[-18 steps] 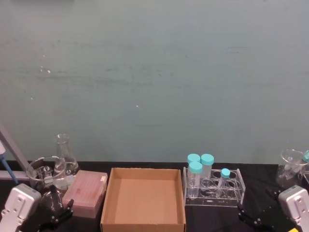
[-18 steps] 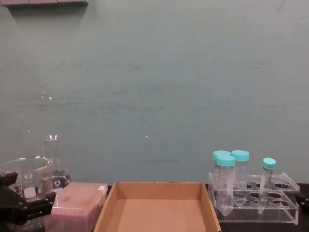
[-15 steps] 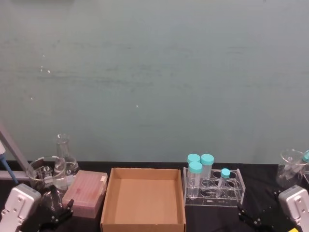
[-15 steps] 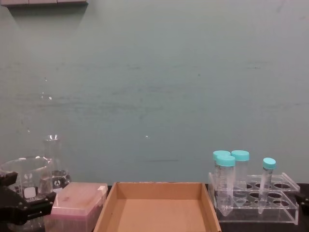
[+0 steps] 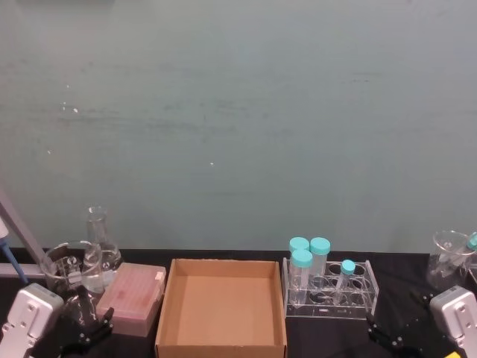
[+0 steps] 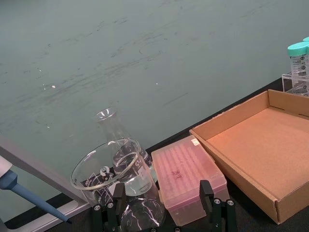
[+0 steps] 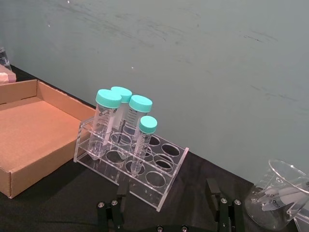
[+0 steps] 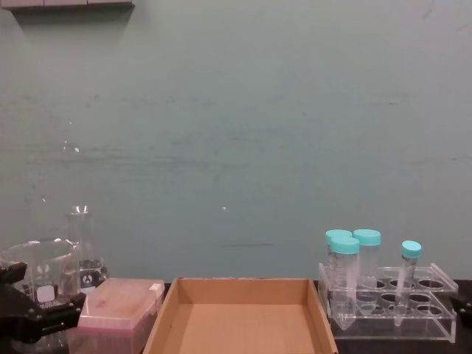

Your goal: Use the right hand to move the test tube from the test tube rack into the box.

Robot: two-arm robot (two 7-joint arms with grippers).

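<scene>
A slim clear test tube (image 7: 141, 146) with a small teal screw cap stands in a clear acrylic test tube rack (image 7: 166, 189), leaning slightly, tapered tip down. In the head view the test tube (image 5: 346, 277) is on the right of three wider teal-capped conical tubes (image 5: 306, 261) that share the rack (image 5: 365, 307); the chest view shows the same order from the side. The rack stands on a black surface (image 5: 320, 334) before a teal wall.

Just left of the rack lies a wide, shallow brown cardboard box (image 5: 221, 301), open-topped with low walls and nothing inside.

The right gripper (image 7: 167, 187) sits low at the near right of the surface, on the robot's side of the rack and apart from it. Its two black fingers (image 7: 121, 189) are spread wide and hold nothing.

Left of the cardboard box, just beside it, is a pink translucent pipette-tip box (image 5: 133, 297). Beyond that stand a glass beaker (image 5: 65, 270) and a conical flask (image 5: 98, 237), close together.

The left gripper (image 6: 162, 192) rests low at the near left of the surface, close to the pink box and beaker, fingers spread wide and empty.

A second glass beaker (image 5: 449, 256) stands at the far right, well apart from the rack.
</scene>
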